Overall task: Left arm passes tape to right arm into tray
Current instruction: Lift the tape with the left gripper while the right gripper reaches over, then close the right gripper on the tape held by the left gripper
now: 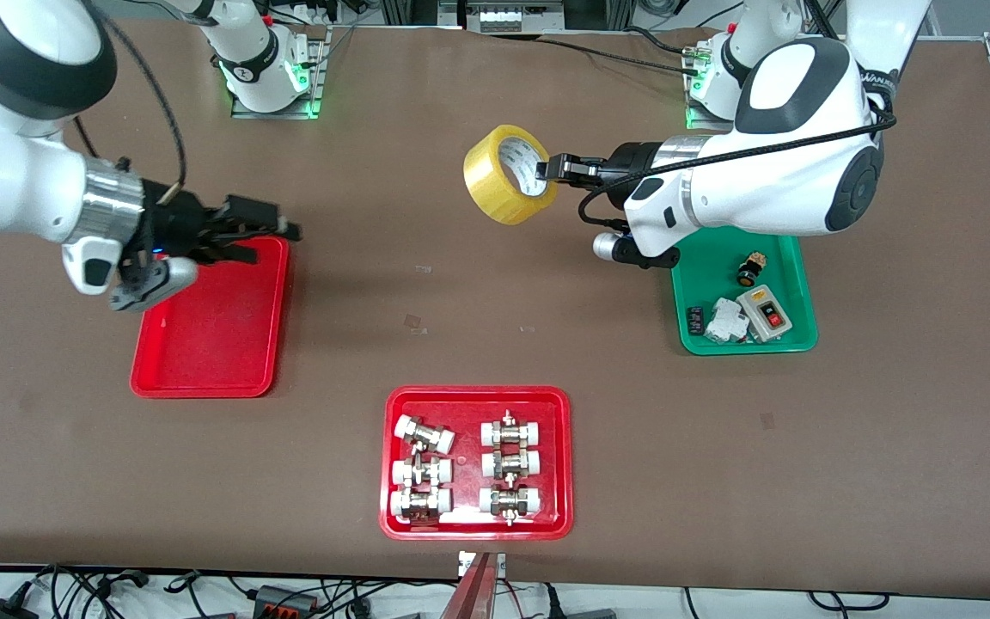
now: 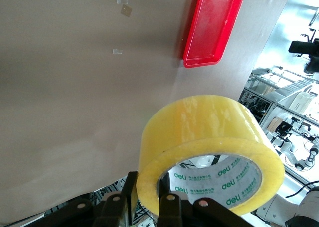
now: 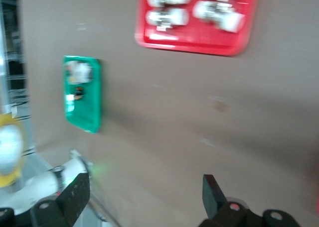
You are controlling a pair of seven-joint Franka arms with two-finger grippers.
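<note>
The tray of metal fittings (image 1: 476, 524) sits farthest from me. My left fingers (image 1: 565, 165) pinch the tape (image 1: 508, 174) at twelve o'clock; I hold it out toward the wide-open, empty right fingers (image 1: 267, 234), presenting the free rim.

Right wrist view (image 3: 159, 107) smeared throughout by motion blur. Fittings (image 3: 209, 8) in the red tray (image 3: 192, 38) cut off by the frame edge, reduced to white and metal smudges. Contents of the green tray (image 3: 94, 95) too blurred to tell apart. Tape (image 3: 10, 150) only a yellow sliver at the picture's edge there. In the left wrist view, plain red tray (image 2: 212, 25) cropped by the frame edge, left gripper (image 2: 164, 212) mostly hidden by the roll and cut off. In the front view, 1 corner of the green tray covered by the left arm (image 1: 761, 172); small black parts (image 1: 695, 320) in it too tiny to identify.
</note>
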